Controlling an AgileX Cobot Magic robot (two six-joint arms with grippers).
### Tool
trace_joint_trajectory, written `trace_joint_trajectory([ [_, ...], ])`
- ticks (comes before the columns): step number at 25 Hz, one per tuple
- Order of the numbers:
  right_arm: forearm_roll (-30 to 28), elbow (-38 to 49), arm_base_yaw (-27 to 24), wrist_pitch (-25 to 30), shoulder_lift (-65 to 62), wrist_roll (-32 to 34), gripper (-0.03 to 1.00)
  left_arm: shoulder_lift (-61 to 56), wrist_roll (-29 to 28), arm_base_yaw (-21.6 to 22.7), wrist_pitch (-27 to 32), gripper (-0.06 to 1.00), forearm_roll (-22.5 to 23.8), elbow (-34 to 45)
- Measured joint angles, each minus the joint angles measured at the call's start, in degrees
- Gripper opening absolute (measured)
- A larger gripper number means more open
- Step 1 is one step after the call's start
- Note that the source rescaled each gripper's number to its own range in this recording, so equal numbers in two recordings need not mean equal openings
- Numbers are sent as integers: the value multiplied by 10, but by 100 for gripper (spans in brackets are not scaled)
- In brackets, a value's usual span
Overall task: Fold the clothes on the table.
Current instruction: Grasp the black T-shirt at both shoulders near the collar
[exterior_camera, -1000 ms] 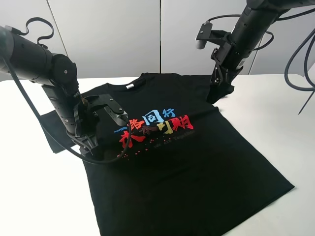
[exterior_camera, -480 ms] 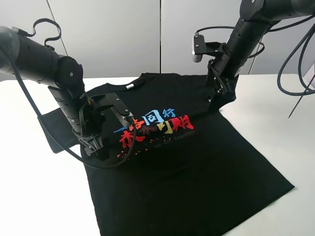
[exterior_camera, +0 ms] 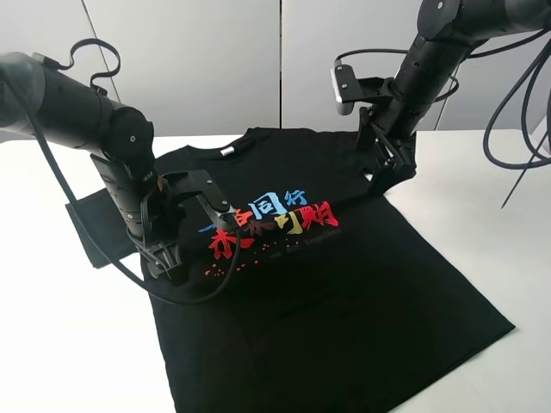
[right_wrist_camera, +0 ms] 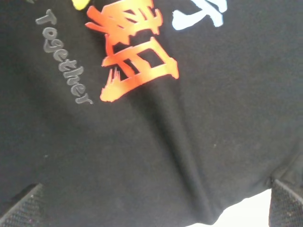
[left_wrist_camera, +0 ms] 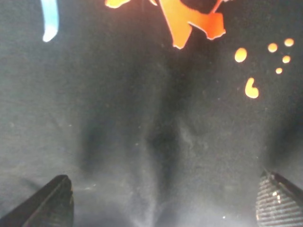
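Left gripper (exterior_camera: 166, 261): jaws spread wide. Your left wrist view shows its 2 fingers (left_wrist_camera: 51, 204) far apart with nothing clamped between them. It sits low over the T-shirt (exterior_camera: 327, 284) at the side edge, just below the sleeve (exterior_camera: 95, 219) on that arm's side and beside the red end of the print (exterior_camera: 271, 219). Right gripper (exterior_camera: 386, 176): jaws likewise wide, with its fingers (right_wrist_camera: 285, 202) at the outer corners of your right wrist view. A raised crease of black cloth runs toward the gap between them, and a sliver of white shows past the cloth's edge. This gripper is still above the shirt's other shoulder, where the cloth is bunched and you cannot make out the sleeve. T-shirt: 1, black, chest up, spread across the middle of the table (exterior_camera: 60, 344). Its collar and white neck tag (exterior_camera: 228, 151) lie toward the far edge and its hem toward the near edge. Grey lettering (right_wrist_camera: 64, 80) reading "Together" runs beside the print.
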Motion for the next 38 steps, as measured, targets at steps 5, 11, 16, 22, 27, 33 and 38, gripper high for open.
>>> trace_joint_trajectory([
  [5,-7,0,0,-3,19,-1,100,19,-12,-1,4,99,8,-1],
  [11,-53,0,0,-46,43,-20,100,19,-14,-1,3,99,8,-1],
  [16,-89,0,3,-83,54,-25,100,19,-15,-1,3,99,8,-1],
  [22,-150,0,43,-103,80,-28,100,20,-15,-1,2,99,8,-1],
  [27,-192,0,59,-111,97,-28,100,20,-15,-1,1,99,8,-1],
  [33,-196,-1,59,-114,112,-25,100,20,-15,-1,1,99,8,-1],
  [38,-196,-2,59,-113,117,-24,100,20,-15,-1,1,99,8,-1],
])
